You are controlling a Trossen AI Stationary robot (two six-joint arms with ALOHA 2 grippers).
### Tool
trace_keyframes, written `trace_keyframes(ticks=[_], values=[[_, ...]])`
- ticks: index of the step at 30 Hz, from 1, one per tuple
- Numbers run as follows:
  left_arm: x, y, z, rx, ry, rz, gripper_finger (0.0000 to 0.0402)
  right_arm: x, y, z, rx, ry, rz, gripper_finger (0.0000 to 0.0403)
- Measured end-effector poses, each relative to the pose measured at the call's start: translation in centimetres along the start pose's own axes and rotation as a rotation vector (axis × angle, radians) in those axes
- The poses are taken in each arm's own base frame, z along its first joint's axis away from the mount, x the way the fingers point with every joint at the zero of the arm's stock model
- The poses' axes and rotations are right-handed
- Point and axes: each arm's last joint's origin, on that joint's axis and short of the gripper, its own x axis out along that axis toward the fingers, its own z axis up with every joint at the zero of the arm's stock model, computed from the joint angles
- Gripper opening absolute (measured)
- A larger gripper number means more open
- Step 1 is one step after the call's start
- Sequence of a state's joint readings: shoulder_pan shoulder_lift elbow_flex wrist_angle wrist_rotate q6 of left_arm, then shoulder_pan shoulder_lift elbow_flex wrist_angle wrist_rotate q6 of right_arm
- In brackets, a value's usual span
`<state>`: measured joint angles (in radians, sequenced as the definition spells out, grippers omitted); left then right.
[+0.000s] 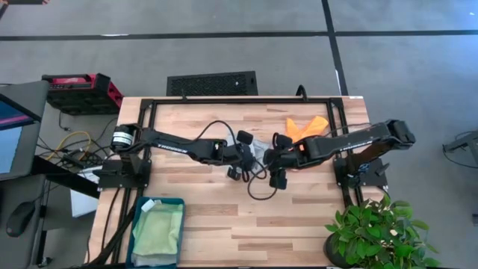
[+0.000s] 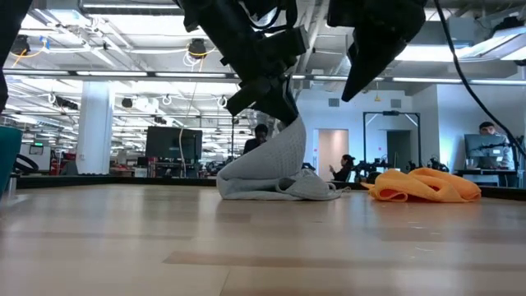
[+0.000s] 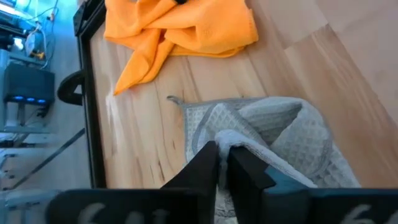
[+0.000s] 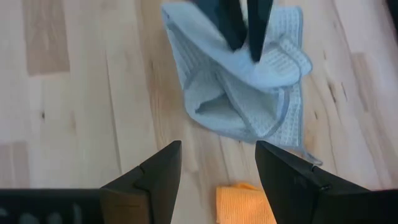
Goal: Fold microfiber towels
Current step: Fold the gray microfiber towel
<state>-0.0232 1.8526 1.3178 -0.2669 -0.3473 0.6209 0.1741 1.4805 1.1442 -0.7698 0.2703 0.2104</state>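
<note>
A pale grey-blue towel stands in a peak at the table's middle, its crumpled lower part lying on the wood. My left gripper is shut on its top; it also shows in the high view. My right gripper hangs open above and just right of that towel, with nothing between its fingers. A bright orange towel lies bunched on the table toward the far right. A light green towel lies in the teal bin. My left gripper pinches a bunched fold of the grey-blue towel between its two fingers; how many layers, I cannot tell. The fingers slant down from the table's left. The cloth hangs below them as a cone, its lower part resting on the table.
The teal bin stands at the near left corner. A potted plant stands at the near right corner. A black cable loops above the wood near the grippers. A black frame runs along the far edge.
</note>
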Motion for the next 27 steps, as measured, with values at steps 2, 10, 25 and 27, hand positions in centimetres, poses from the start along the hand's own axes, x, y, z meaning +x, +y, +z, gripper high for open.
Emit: trace_keyframes(ticks=[2,10,25,27], values=[[0.0,0.1,0.0,-0.007,-0.003,-0.005,0.0042,-0.2,0.0,0.1,0.003,-0.011,0.002,0.023],[0.0,0.1,0.1,-0.047,-0.031,-0.022,0.0134,-0.1,0.0,0.1,0.002,-0.009,0.002,0.023],[0.9,-0.3,-0.6,-0.06,0.016,-0.05,0.0174,-0.1,0.0,-0.1,-0.001,0.005,-0.001,0.023],[1.0,0.1,-0.7,-0.144,0.057,0.033,0.0174,-0.1,0.0,-0.1,-0.001,0.005,-0.001,0.023]])
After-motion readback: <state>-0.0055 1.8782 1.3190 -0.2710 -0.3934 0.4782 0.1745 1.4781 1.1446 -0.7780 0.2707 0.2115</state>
